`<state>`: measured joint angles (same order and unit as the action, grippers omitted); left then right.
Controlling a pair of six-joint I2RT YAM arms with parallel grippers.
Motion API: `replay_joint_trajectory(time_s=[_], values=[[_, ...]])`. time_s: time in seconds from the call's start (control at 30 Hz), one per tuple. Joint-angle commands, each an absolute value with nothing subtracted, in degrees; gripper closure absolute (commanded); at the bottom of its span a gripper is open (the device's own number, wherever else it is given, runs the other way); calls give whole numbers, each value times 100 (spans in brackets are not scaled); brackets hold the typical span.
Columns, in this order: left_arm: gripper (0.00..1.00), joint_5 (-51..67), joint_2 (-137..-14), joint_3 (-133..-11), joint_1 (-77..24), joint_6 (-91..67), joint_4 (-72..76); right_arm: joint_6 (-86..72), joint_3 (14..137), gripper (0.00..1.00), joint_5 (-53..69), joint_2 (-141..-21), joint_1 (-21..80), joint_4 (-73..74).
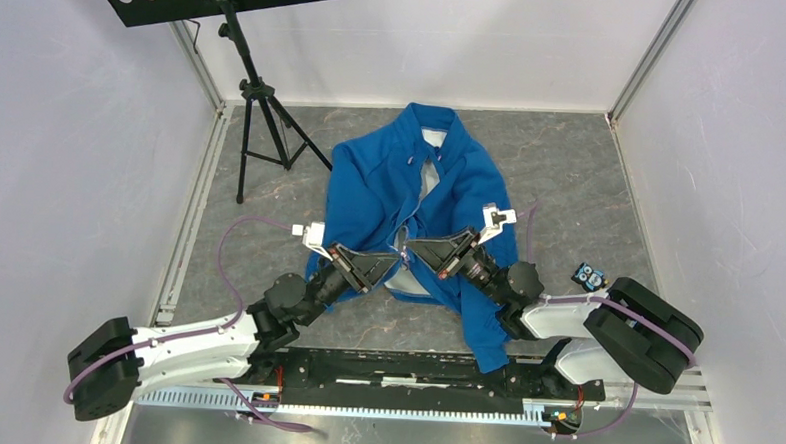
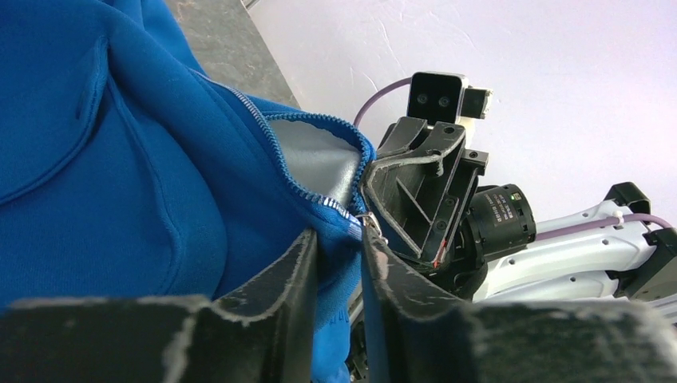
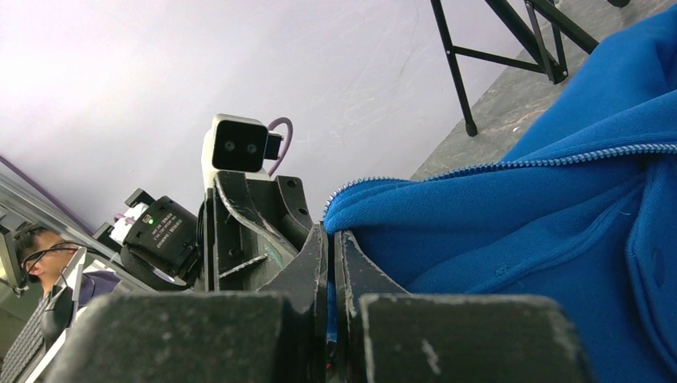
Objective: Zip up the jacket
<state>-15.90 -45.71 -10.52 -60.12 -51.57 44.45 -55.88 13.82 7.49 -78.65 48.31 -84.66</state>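
My left gripper (image 2: 339,239) has the jacket's (image 1: 376,181) lower zipper (image 2: 275,142) edge between its fingers, which stand slightly apart. I cannot tell whether they pinch it. Tip to tip ahead, my right gripper (image 3: 330,239) is pressed together on the opposite blue hem. The jacket lies spread beyond both.

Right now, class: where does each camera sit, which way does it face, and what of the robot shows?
Top: above and behind the arms, looking down at the jacket on the table; both arms show.
Left wrist: on the left hand, facing the jacket's zipper edge; own fingers show.
Right wrist: on the right hand, facing the jacket's edge; own fingers show.
Shared: each wrist view shows the other hand.
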Motion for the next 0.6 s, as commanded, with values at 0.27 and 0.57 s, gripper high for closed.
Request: replay_joint_trajectory(time_s=[0.27, 0.57], values=[[98, -922, -4700, -1318, -6025, -4666, 4880, -5705, 1645, 100, 742, -7819, 4894, -11224], [98, -361, -5210, -1160, -5947, -4615, 6081, -5794, 1769, 100, 850, -7689, 4970, -11225]])
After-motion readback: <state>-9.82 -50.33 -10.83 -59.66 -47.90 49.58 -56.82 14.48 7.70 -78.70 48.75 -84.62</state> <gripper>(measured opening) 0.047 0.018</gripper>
